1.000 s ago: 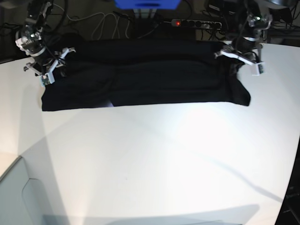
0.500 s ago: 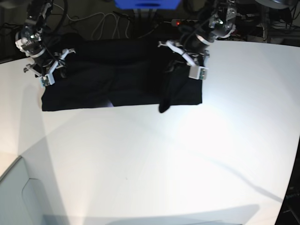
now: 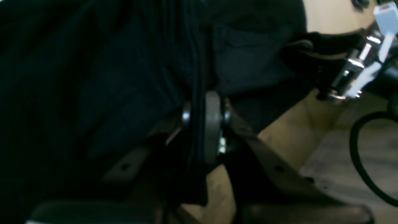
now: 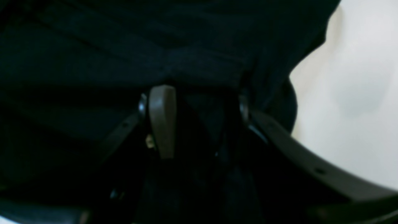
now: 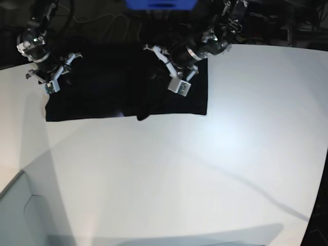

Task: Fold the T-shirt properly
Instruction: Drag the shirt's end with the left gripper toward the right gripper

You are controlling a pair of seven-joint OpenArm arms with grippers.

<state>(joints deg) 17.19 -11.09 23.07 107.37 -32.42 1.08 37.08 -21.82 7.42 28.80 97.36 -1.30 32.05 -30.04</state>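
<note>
The black T-shirt (image 5: 102, 92) lies as a folded band along the far edge of the white table (image 5: 179, 169). My left gripper (image 5: 165, 72) hangs above its middle, shut on a bunch of the cloth. In the left wrist view the fingers (image 3: 212, 124) pinch a dark fold of the T-shirt (image 3: 93, 77). A corner of cloth dangles below the held part (image 5: 143, 114). My right gripper (image 5: 62, 74) rests at the shirt's left end. Its fingers (image 4: 161, 118) stand apart over the black T-shirt (image 4: 93, 46). No print shows.
Cables (image 5: 102, 25) and a blue object (image 5: 161, 4) sit behind the table's far edge. A grey surface (image 5: 15, 215) lies off the near left corner. The table's right edge runs down past (image 5: 320, 195).
My left gripper has carried the shirt's right end far to the left, over the rest of the cloth, so the band is shorter. The right arm has not moved.
</note>
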